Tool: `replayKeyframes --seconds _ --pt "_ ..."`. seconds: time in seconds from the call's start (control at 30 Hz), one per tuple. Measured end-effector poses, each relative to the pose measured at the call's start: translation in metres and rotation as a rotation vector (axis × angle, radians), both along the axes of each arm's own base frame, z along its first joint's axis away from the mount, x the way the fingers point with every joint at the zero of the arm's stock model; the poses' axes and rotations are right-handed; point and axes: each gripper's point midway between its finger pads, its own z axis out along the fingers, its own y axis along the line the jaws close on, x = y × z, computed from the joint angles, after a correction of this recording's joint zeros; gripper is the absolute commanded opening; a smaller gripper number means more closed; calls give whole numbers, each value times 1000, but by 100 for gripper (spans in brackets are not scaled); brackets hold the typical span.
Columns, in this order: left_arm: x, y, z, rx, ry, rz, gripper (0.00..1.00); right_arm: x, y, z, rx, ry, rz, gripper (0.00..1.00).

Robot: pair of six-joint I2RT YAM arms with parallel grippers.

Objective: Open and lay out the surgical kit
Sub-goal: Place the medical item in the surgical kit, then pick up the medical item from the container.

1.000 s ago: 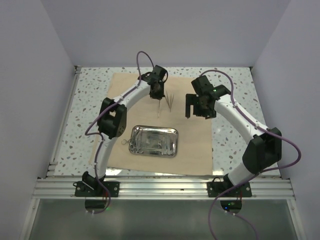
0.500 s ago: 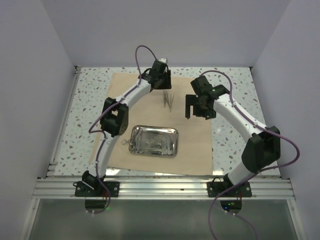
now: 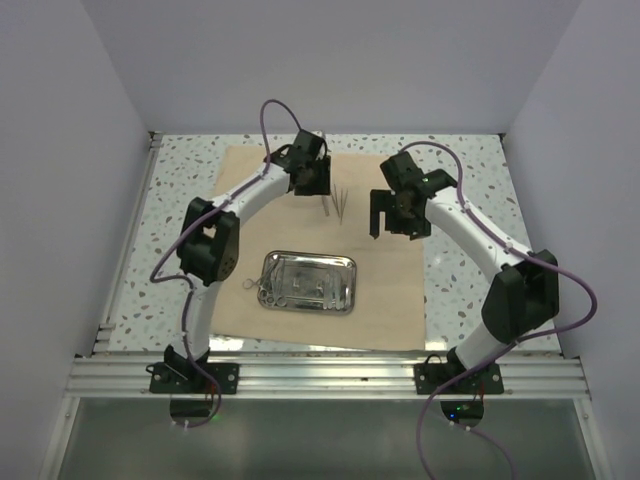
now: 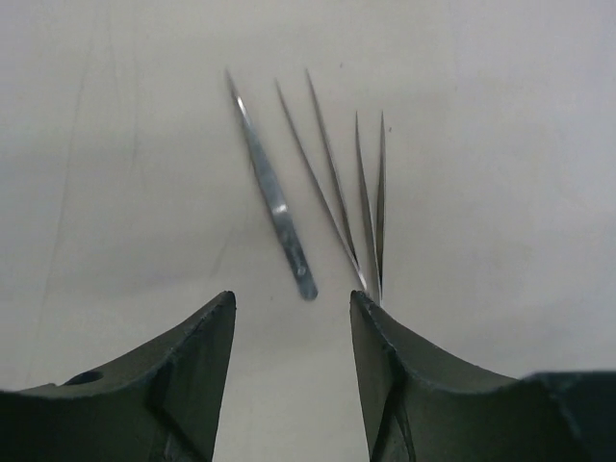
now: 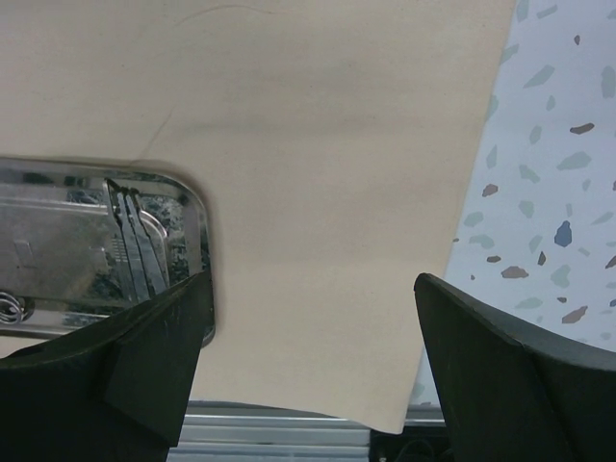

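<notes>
Tweezers (image 4: 279,207) on cloth (image 4: 500,173) just past L tool (image 4: 292,306), jaws apart.

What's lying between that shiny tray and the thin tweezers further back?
Nothing but bare beige cloth between the tray and the tweezers; the top view shows it.

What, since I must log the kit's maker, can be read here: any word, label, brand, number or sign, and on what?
No text is readable in any view.
The tray: only reflections, no legible stamp.
The instruments: bare steel, no engraving visible.
The cloth: plain.
</notes>
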Motion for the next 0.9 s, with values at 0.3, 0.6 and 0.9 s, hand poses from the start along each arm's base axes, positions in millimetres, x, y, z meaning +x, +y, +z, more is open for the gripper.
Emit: replayKeyframes --seconds 0.3,0.6,0.9 --pt "-137 -8 13 86 98 -145 49 -8 5 5 60 -25 5 91" --pt "-190 -16 -29 169 217 -171 41 -43 -8 7 93 -44 -4 91" --pt "-194 -13 -62 220 276 -113 37 -68 -23 17 97 -78 -6 92"
